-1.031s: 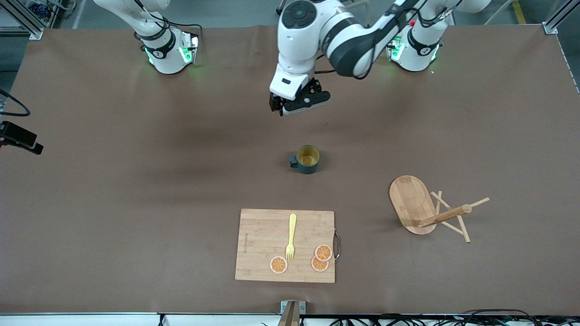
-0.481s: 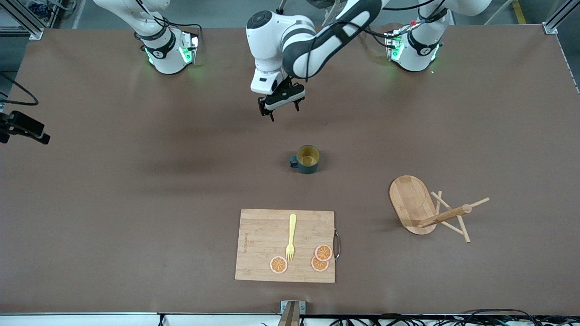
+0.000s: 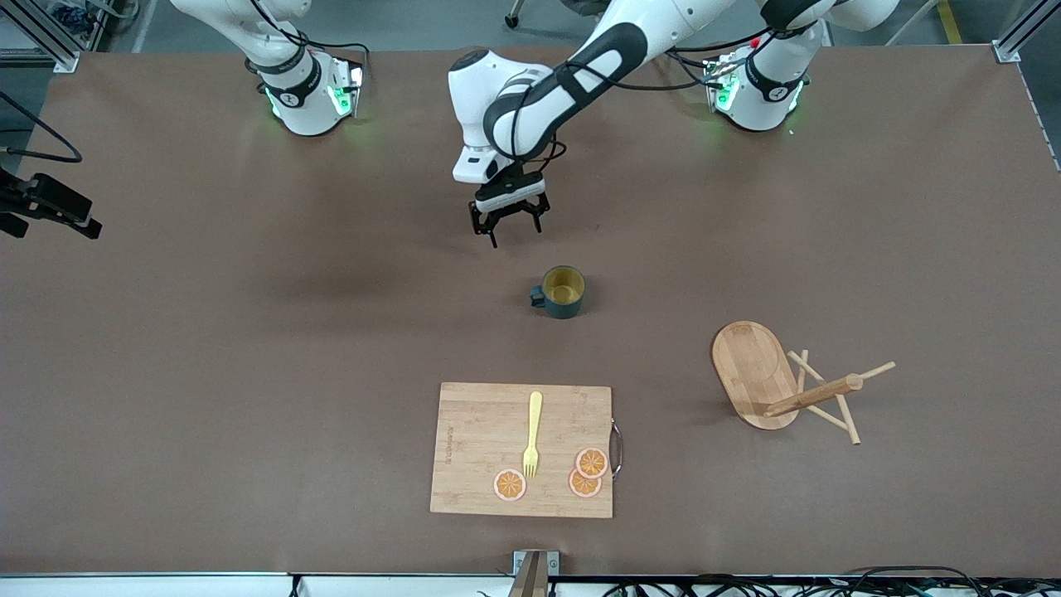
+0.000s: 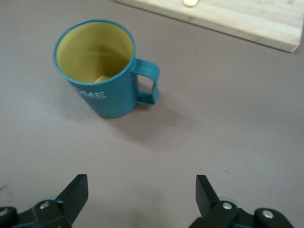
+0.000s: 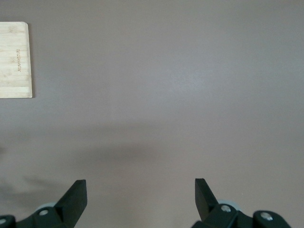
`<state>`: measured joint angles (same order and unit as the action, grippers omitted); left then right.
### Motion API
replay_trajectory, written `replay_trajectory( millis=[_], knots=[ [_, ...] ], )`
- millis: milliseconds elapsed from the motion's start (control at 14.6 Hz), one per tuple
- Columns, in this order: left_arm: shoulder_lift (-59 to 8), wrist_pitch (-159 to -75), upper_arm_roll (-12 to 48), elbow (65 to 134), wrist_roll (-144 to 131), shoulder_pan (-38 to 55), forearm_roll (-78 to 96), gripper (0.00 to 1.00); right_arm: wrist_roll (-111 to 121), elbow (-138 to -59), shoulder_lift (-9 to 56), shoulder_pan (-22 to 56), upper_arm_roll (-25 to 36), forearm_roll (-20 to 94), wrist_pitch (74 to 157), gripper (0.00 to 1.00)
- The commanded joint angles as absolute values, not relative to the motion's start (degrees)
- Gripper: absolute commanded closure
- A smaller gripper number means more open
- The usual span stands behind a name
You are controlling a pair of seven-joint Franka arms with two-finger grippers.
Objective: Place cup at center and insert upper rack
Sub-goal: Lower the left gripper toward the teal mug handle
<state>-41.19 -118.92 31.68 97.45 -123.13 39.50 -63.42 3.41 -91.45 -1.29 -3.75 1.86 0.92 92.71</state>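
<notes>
The brown table (image 3: 207, 373) carries every item. The left arm (image 3: 580, 75) reaches from its base toward the table's middle; the right arm waits at its base, largely out of the front view.

The bamboo cutting board (image 3: 485, 452) lies at the edge nearest the front camera. It holds a yellow fork (image 3: 532, 435) and three orange slices (image 3: 509, 485), and has a metal handle (image 3: 617, 448) on its side toward the left arm's end.

The upper rack (image 3: 775, 385) stands upright toward the left arm's end of the table, oval base flat, post and pegs raised above the surface.

The cup (image 3: 563, 292) stands upright near the table's centre, farther from the front camera than the cutting board, its handle pointing toward the right arm's end.

The left gripper (image 3: 507, 224) hovers over bare table just beside the cup, fingers spread and empty. The right gripper (image 5: 140, 197) is over bare table, fingers spread, holding nothing.
</notes>
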Motion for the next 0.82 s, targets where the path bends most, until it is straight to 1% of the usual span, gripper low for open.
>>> replay_trajectory(
  millis=[0, 137, 344, 550, 756],
  knots=[
    [-43.42, -117.78, 25.61, 95.27, -125.77, 46.46, -68.19, 0.00, 3.16, -94.04, -2.73, -3.51, 2.02, 0.35, 93.69, 0.00],
    [-43.51, -117.77, 17.79, 95.27, -128.13, 53.31, -69.78, 0.00, 3.25, -94.39, -2.72, -3.34, 2.02, 0.35, 94.04, 0.00],
    [-45.78, -117.77, 10.74, 93.70, -133.58, 60.36, -70.05, 0.00, 3.43, -94.13, -2.72, -3.34, 1.93, 0.18, 93.61, 0.00],
    [-47.89, -117.34, 9.49, 92.03, -133.68, 61.52, -72.58, 0.00, 3.43, -93.96, -2.64, -3.51, 2.02, 0.18, 93.60, 0.00],
    [-49.92, -113.48, 9.40, 89.31, -133.77, 61.70, -76.45, 0.00, 3.43, -93.87, -2.64, -3.52, 2.11, 0.18, 93.60, 0.00]
  ],
)
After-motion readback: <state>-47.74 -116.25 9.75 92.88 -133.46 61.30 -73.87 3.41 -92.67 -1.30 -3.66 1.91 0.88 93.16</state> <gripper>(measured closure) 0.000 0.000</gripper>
